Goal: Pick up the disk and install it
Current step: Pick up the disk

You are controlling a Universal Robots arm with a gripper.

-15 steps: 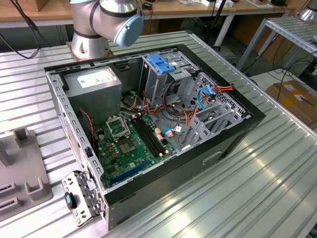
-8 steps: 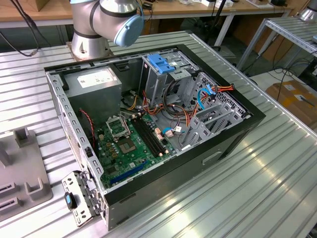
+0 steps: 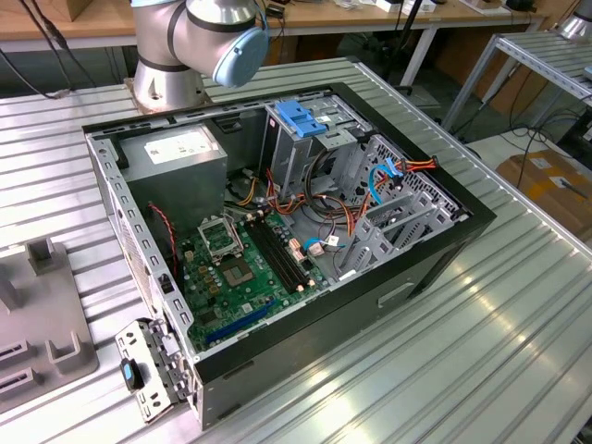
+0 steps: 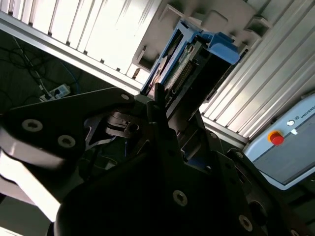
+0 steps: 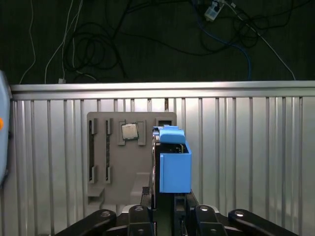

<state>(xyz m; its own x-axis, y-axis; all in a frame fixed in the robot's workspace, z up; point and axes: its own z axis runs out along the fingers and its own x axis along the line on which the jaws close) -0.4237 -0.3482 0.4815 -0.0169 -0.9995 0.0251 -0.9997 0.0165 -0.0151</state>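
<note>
In both wrist views my gripper [image 5: 165,199] [image 4: 161,105] is shut on the disk [image 4: 183,73]. The disk is seen edge-on, a flat body sitting in a blue plastic carrier [image 5: 174,164]. It hangs upright over the ribbed metal table, just beside a grey holding fixture [image 5: 106,147]. In the exterior view the open computer case [image 3: 444,240] lies on its side with the motherboard [image 3: 245,268] exposed. A metal drive cage with a blue handle [image 3: 301,116] stands at the case's far side.
A grey power-supply box [image 3: 176,153] fills a far corner of the case, and orange and blue cables [image 3: 384,180] run near the cage. The fixture holds a small square chip [image 5: 129,131]. The table edge [image 5: 157,88] drops to cables on the floor. A box with a red button [image 4: 276,138] stands nearby.
</note>
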